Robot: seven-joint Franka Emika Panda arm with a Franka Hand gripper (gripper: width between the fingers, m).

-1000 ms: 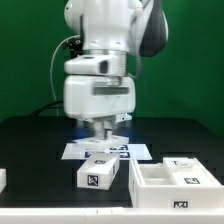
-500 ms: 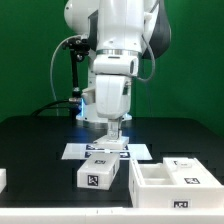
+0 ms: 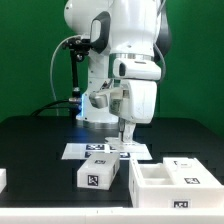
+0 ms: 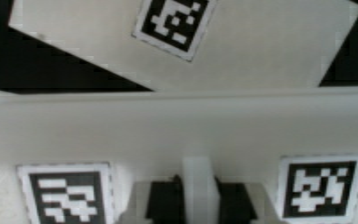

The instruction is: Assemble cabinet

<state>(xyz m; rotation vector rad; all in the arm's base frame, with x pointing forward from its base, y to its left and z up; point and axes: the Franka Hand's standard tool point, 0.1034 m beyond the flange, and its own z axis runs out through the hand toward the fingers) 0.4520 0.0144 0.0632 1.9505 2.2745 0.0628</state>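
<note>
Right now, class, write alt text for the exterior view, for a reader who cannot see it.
A white robot arm reaches down over a black table, its fingers lowered toward the flat marker board. In front lie a small white tagged block and, toward the exterior view's right, the white cabinet.

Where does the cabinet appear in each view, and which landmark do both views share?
Exterior view: the cabinet lies on the black table, low at the exterior view's right edge.
Wrist view: the cabinet is not clearly seen, a white tagged piece held in the fingers filling much of the picture.
Shared landmark: the square tags, two flanking the fingers in the wrist view.
</note>
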